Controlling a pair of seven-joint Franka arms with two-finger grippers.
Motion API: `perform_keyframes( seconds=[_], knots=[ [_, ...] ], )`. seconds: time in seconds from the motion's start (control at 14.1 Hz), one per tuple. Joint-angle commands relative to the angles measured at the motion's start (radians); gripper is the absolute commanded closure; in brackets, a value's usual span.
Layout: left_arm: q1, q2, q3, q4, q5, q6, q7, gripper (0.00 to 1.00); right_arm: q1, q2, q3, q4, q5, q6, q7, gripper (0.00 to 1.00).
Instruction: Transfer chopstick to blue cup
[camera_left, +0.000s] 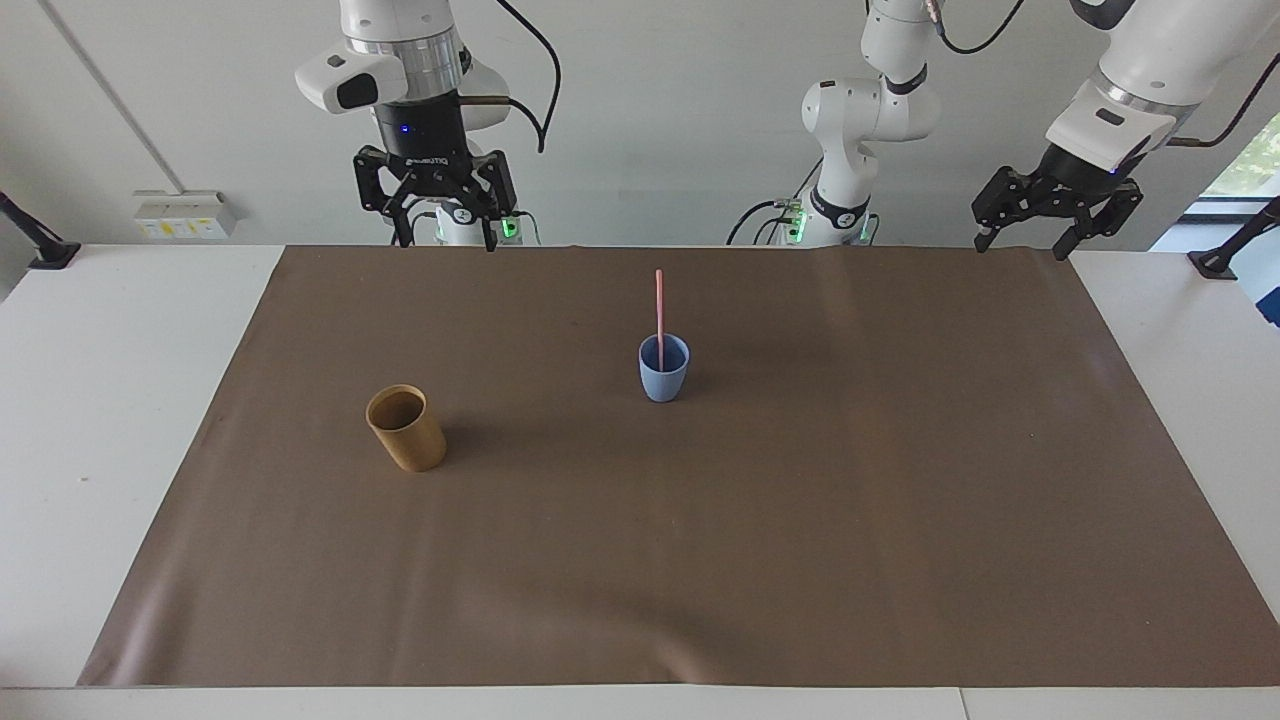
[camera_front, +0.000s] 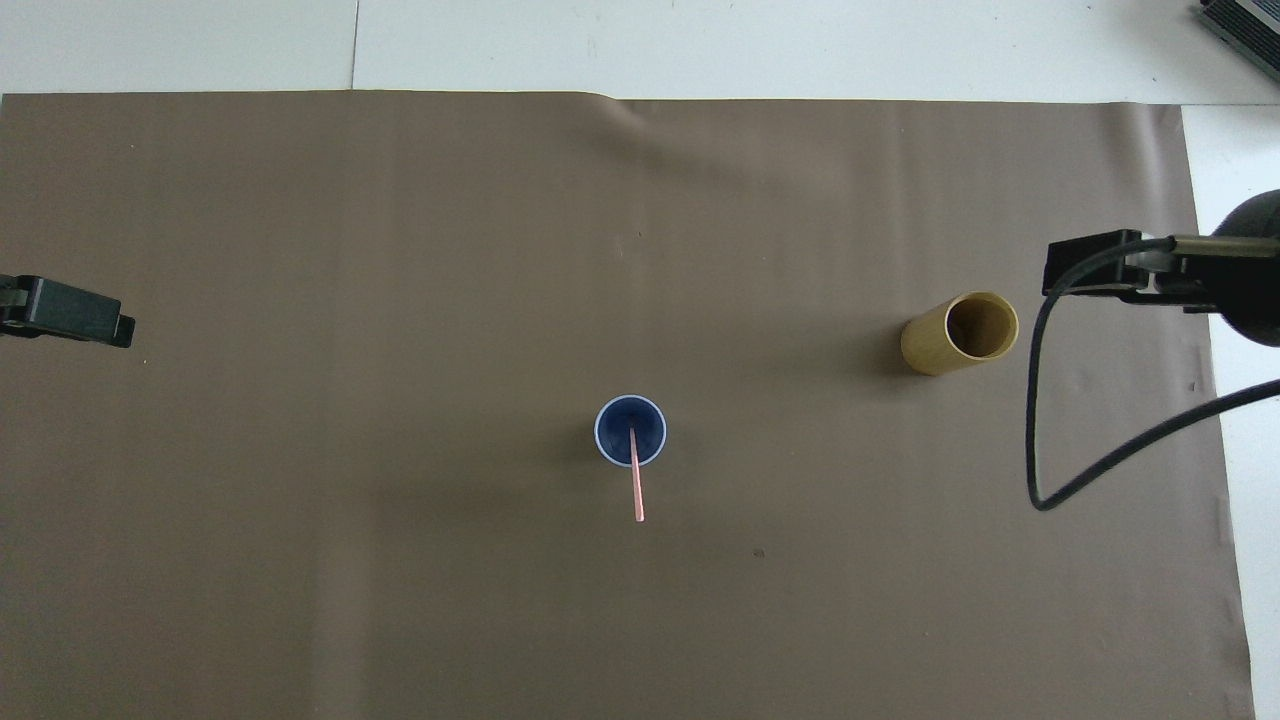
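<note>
Standing chopstick (camera_left: 659, 310) in blue cup (camera_left: 663, 380) | tan cup (camera_left: 406, 429) empty | both arms' fingers apart

A plain white wall (camera_left: 680, 120) closed the far end of the scene, with a thin diagonal line running down its left part toward a white socket box (camera_left: 185, 214) mounted just above the table edge. The white table (camera_left: 100, 400) carried a large brown mat (camera_left: 700, 560) that covered most of its top, leaving bare white strips at both ends and along the near edge. At the far right a window (camera_left: 1245, 165) showed green foliage outside, and soft daylight lit the room evenly.
</note>
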Motion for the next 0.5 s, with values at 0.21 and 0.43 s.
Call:
perform_keyframes(
  seconds=[0.21,0.43],
  knots=[
    [0.009,-0.022,-0.009,-0.023,0.018,-0.003,0.000,0.00,-0.149,-0.060,-0.015,-0.085,0.048,-0.079,-0.147,0.00],
    [0.012,-0.020,-0.009,-0.023,0.018,-0.003,-0.001,0.00,-0.195,-0.055,-0.015,-0.147,0.051,-0.081,-0.139,0.00]
  ],
)
